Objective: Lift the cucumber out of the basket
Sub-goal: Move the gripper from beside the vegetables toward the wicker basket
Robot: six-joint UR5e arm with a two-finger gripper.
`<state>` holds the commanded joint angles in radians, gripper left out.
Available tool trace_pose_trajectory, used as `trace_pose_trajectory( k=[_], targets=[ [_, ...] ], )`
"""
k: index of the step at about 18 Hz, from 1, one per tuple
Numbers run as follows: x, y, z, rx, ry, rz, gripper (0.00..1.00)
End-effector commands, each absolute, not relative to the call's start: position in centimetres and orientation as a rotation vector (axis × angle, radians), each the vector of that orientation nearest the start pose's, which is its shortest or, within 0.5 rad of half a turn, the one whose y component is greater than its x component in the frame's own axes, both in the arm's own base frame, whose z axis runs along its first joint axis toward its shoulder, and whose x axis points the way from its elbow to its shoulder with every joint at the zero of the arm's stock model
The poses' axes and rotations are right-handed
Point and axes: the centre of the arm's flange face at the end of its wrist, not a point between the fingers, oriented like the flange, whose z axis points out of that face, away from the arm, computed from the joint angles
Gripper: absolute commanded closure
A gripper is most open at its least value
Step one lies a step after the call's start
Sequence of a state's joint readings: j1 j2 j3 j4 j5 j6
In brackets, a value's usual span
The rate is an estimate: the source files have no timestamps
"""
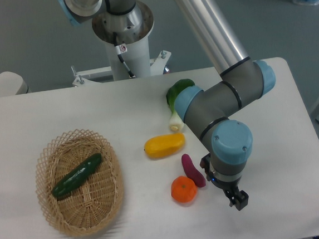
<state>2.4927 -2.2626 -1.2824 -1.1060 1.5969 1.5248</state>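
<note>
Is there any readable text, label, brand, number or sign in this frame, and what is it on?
No text can be read.
A small white tag with a red mark on the cable at the robot base: too small and blurred to read.
The cucumber, basket, table and hand show no markings.

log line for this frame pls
cucumber: in basket, untouched | gripper: far right of basket, over table, fingers state unclear | grasp: not started

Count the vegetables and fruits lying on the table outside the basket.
4: a bok choy partly hidden behind the arm, a yellow vegetable below it, a purple one, and an orange fruit touching it.
</note>
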Motion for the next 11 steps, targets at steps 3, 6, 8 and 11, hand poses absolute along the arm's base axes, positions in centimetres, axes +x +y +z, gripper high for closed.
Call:
trace_pose_trajectory(
  k=[3, 6, 8, 11],
  targets=[
    [-50.4, 55.2, 24.3, -3.001, 0.939, 0.1, 0.0],
    [-49.8, 55.7, 24.4, -2.998, 0.943, 0.102, 0.0],
    [-49.3, 56.2, 24.2, -3.006, 0.926, 0.099, 0.0],
    [-48.6, 56.6, 24.2, -3.015, 0.898, 0.098, 0.0]
  ],
)
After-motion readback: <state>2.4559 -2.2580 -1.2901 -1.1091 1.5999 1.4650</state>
